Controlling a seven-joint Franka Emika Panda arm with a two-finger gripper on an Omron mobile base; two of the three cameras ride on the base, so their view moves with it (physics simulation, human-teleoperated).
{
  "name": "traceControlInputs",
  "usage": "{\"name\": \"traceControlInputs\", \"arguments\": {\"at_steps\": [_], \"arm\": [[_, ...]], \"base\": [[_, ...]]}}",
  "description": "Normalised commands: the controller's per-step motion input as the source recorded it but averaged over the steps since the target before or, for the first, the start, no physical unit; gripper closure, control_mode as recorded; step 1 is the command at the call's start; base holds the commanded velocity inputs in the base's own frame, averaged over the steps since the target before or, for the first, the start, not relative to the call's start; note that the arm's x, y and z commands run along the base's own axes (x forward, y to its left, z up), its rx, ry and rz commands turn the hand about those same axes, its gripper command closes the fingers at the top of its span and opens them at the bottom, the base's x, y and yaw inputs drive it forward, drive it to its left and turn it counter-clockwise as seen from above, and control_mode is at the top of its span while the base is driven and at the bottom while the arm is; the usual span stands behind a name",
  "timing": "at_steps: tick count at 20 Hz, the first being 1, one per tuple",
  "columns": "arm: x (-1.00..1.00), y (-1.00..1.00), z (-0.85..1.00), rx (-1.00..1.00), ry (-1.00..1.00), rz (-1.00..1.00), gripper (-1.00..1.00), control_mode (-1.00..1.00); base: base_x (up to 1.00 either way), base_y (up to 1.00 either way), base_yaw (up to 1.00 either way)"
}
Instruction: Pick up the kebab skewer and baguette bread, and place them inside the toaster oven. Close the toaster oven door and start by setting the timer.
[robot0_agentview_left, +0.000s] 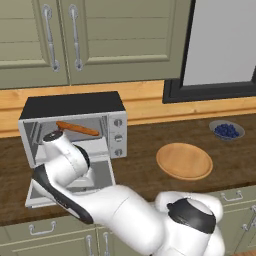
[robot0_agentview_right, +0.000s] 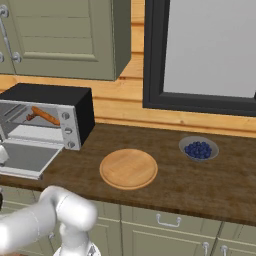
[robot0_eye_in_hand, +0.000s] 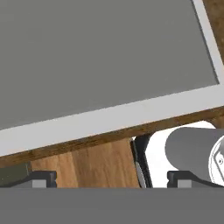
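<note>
Orange-brown slim baguette bread (robot0_agentview_left: 77, 129) lies inside boxy silver-grey toaster oven (robot0_agentview_left: 75, 107); its grey glass-windowed door (robot0_eye_in_hand: 105, 57) hangs open, flat, rigid, probably light; lift by front edge. Gripper (robot0_eye_in_hand: 111, 179) above door, empty, spread wide.

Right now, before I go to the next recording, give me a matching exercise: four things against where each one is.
Things:
1. baguette bread
2. toaster oven door
3. wooden plate
4. blueberry bowl

Places or states:
A. folded down flat, open
B. bare, in the middle of the counter
C. inside the toaster oven
D. far right of the counter, below the window

Pairs: 1-C, 2-A, 3-B, 4-D
</note>
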Motion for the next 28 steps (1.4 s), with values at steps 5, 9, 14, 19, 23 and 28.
{"name": "traceControlInputs", "arguments": {"at_steps": [5, 9, 14, 19, 23, 28], "arm": [[-0.17, 0.0, -0.47, 0.12, 0.18, 0.47, -1.0, -1.0], [0.18, 0.03, -0.65, 0.09, 0.18, 0.14, -1.0, -1.0], [0.23, 0.23, -0.55, 0.03, 0.1, 0.02, -1.0, -1.0], [0.0, 0.12, -0.28, 0.0, 0.0, 0.0, -1.0, -1.0], [0.41, 0.0, -0.04, 0.0, 0.0, 0.0, -1.0, -1.0], [0.37, 0.0, -0.13, 0.0, 0.0, 0.0, -1.0, -1.0]], "base": [[0.0, 0.0, 0.0], [0.0, 0.0, 0.0], [0.0, 0.0, 0.0], [0.0, 0.0, 0.0], [0.0, 0.0, 0.0], [0.0, 0.0, 0.0]]}}
